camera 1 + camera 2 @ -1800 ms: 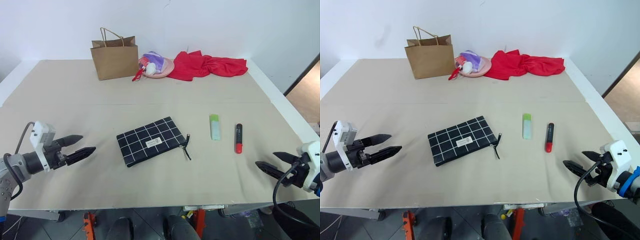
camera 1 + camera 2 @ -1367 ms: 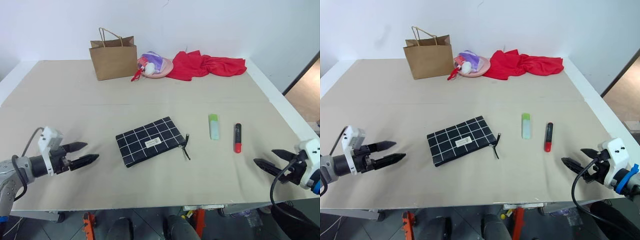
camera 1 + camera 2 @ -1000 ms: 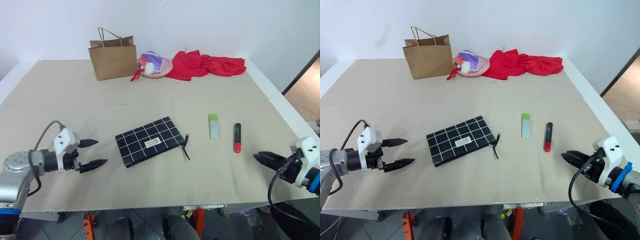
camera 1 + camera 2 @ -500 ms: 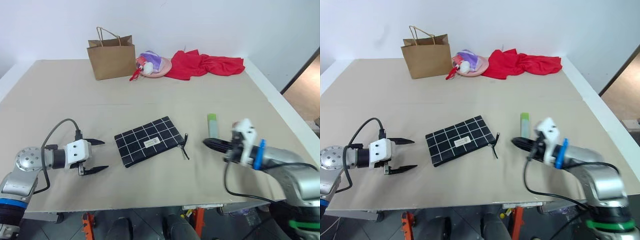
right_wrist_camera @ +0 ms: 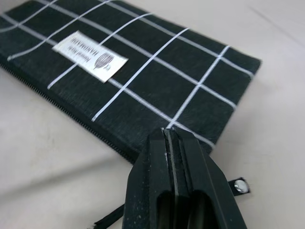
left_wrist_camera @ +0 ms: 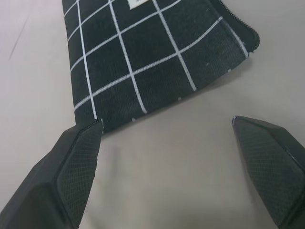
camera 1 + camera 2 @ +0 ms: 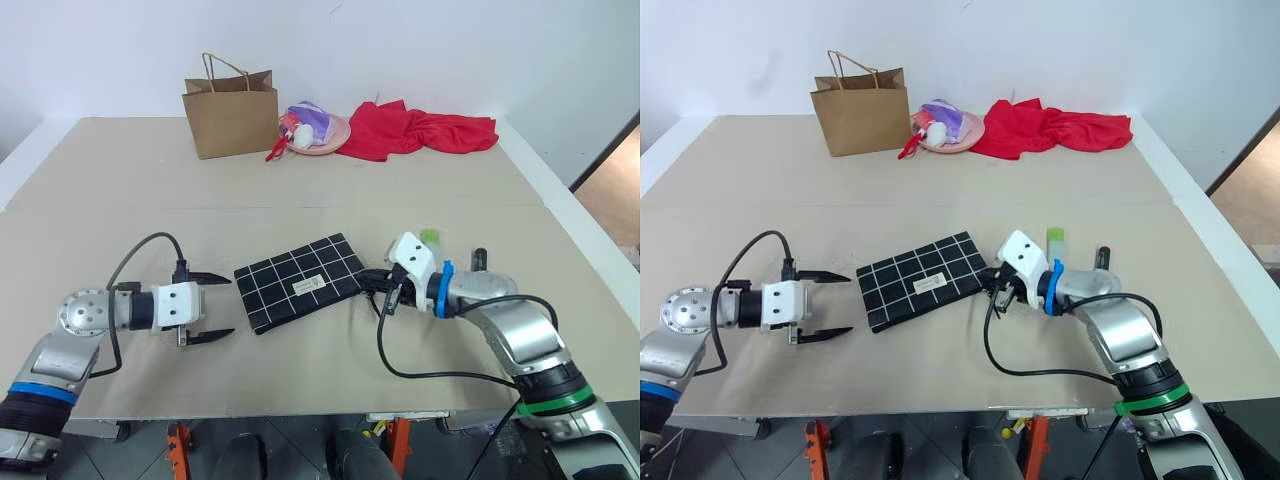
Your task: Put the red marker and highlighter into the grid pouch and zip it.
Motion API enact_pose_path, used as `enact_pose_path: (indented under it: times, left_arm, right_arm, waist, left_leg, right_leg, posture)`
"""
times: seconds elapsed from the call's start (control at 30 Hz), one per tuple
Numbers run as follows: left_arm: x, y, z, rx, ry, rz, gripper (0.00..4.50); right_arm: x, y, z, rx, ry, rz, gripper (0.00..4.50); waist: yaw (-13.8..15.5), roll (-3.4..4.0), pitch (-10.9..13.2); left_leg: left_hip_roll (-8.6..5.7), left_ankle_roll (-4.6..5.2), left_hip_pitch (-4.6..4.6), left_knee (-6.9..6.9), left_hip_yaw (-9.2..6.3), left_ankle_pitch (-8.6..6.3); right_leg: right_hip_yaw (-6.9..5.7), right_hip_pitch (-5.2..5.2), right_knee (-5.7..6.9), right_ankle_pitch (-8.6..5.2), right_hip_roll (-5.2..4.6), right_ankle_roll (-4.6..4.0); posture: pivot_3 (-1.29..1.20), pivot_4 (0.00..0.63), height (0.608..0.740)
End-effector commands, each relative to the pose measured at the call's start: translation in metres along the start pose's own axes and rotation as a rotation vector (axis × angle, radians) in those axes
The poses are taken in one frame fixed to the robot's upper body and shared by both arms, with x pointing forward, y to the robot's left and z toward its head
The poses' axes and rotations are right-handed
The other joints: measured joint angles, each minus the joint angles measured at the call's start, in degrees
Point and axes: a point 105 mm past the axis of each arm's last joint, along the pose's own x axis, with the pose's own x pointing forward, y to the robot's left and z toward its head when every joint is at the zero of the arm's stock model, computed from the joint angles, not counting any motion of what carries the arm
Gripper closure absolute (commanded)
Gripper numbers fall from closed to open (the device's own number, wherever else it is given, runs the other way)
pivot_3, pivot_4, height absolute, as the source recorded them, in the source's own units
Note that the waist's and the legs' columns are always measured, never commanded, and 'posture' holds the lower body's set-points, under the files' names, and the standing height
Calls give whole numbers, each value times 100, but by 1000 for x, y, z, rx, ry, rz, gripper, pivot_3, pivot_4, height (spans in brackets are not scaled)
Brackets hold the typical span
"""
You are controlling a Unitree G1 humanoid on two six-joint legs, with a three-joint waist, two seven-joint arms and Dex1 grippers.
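The grid pouch (image 7: 300, 282) lies flat at the table's middle, label up. My left gripper (image 7: 230, 305) is open just off the pouch's left end, which sits just beyond its spread fingers (image 6: 71, 171) without touching them. My right gripper (image 7: 362, 280) is shut with nothing seen between its fingers, its tips (image 5: 169, 131) over the pouch's right end by the zipper. The zipper's metal ring (image 5: 239, 186) lies free beside them. The highlighter (image 7: 431, 237) and the red marker (image 7: 478, 260) lie behind my right wrist, each partly hidden.
A brown paper bag (image 7: 232, 110), a pink plate (image 7: 338, 135) of small items and a red cloth (image 7: 420, 128) stand along the far edge. The table's front edge (image 7: 300, 408) runs close below both arms.
My right arm swung left from the table's right edge to the pouch's zipper end, fingers closing on the way. My left gripper moved right to the pouch's left end and rolled, staying open.
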Motion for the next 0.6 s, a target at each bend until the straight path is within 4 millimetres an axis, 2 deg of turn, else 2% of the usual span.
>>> enact_pose_path:
  times: [0.03, 0.23, 0.37, 0.6]
  left_arm:
    - [12, -7, 8, 42, -27, -47, 0]
    - [21, -10, 10, 80, -35, -67, 0]
    - [34, -7, 7, 182, -5, -35, 0]
    - [52, -17, 13, 238, -27, -21, 0]
  right_arm:
    - [6, -6, 3, -92, 24, -14, 4442]
    - [15, -4, -18, -230, 140, -3, 4442]
    - [18, -5, -16, -243, 130, -4, 4442]
    - [18, -6, -17, -241, 126, -2, 4442]
  waist:
    - [-4, 0, 0]
    - [-8, -4, -11]
    - [1, -4, -29]
    - [4, 7, -44]
  left_leg:
    - [-1, 0, 1, 3, 4, 0]
    - [2, 0, 7, 9, 4, 0]
    - [1, 2, 21, 13, 3, 2]
    - [-2, 37, 38, 18, 10, 26]
  right_leg:
    - [4, 1, 0, 1, -1, 2]
    - [2, 8, 0, 3, 2, 5]
    - [3, 23, 1, 4, 2, 13]
    - [9, 38, 0, 30, -2, 29]
  posture:
    - [0, 150, 740]
    - [0, 150, 740]
    - [0, 150, 740]
    - [0, 150, 740]
